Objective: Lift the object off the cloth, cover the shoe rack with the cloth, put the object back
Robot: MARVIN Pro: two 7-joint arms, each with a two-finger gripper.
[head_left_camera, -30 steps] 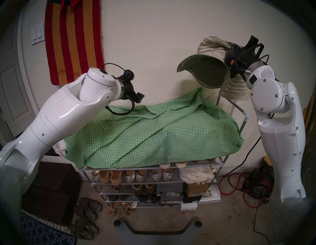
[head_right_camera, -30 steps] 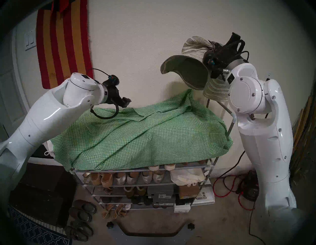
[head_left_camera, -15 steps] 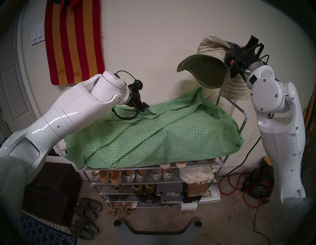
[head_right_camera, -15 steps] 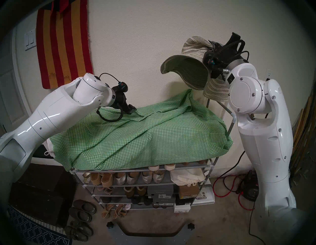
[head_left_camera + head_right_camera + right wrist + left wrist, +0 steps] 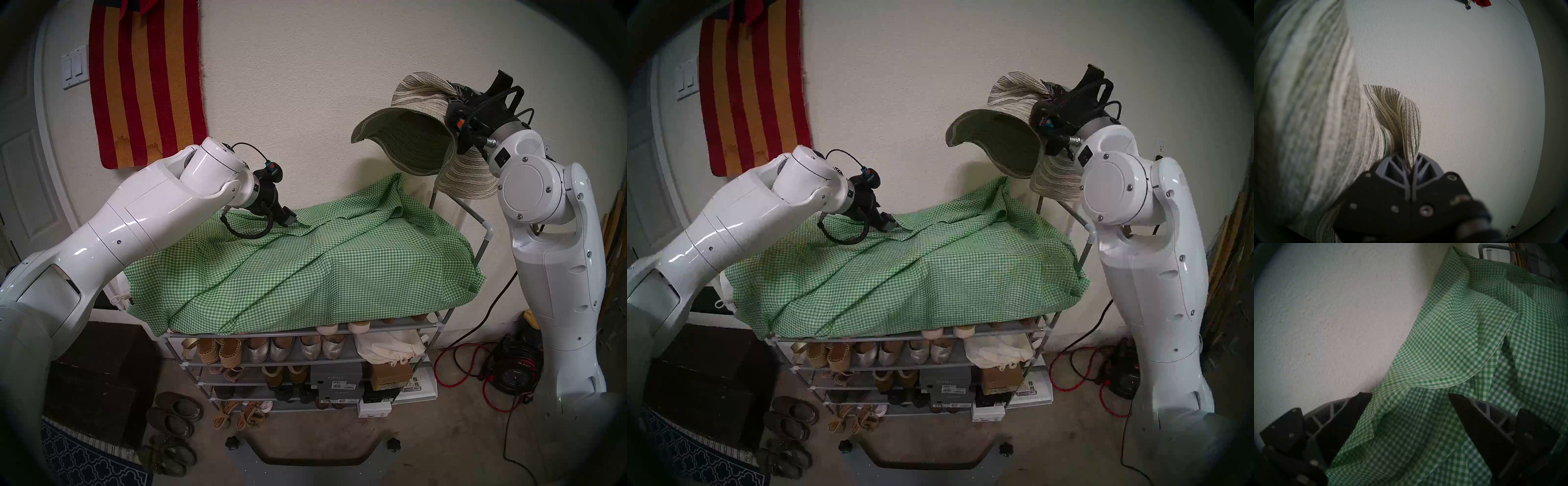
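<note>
Left gripper spread wide, fingers either side of a raised fold at back edge of cloth, which is bunched on top of the shoe rack. Right gripper pinching the hat, held up beside the wall, well above the rack's right end.

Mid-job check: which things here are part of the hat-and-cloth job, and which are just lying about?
Job:
sun hat, pinched in the right gripper
gingham cloth, bunched on top
shoe rack
left gripper, open at the cloth's back fold

Lying about:
striped rug
wooden chest
cord reel
floor shoes
</note>
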